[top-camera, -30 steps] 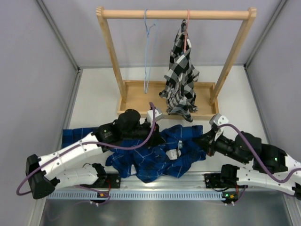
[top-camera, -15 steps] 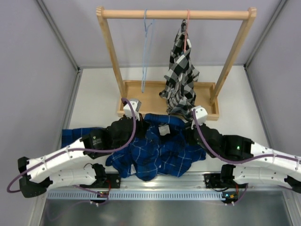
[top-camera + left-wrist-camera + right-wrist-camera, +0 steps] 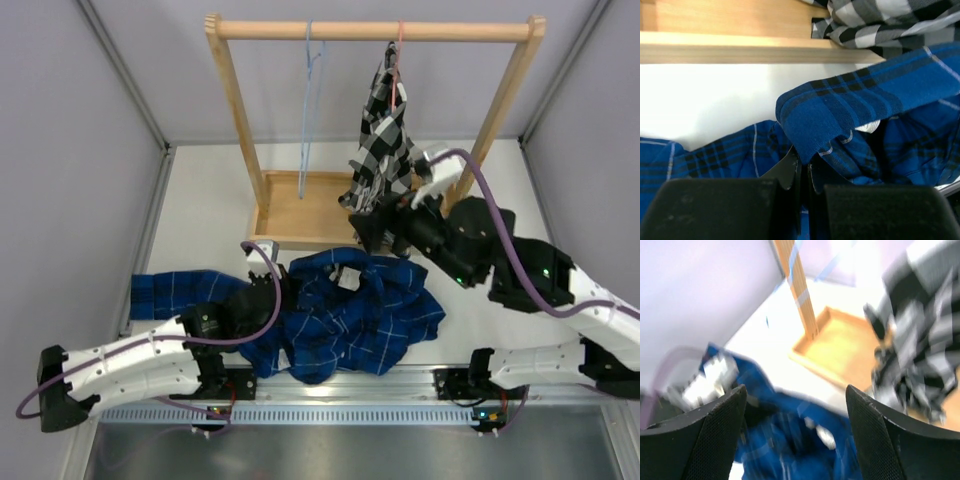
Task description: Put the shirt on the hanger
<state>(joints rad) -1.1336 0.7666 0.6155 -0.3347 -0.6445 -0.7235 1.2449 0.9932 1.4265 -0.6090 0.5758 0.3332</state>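
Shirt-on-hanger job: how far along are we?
Done: nothing so far. The shirt lies crumpled on the table, and the hanger hangs bare on the rail. In hand: the left gripper is shut on a fold of the shirt. The right gripper is open and empty. Left: fetch the hanger and work it into the shirt's shoulders.

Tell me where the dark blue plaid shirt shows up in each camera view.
Top external: the shirt lies crumpled at lower centre, just nearer the arms than the wooden rack base.
Left wrist: it fills the lower half and right side.
Right wrist: blurred, lower left to centre.
Shared landmark: the wooden rack base, along the top in left wrist, centre right in right wrist.
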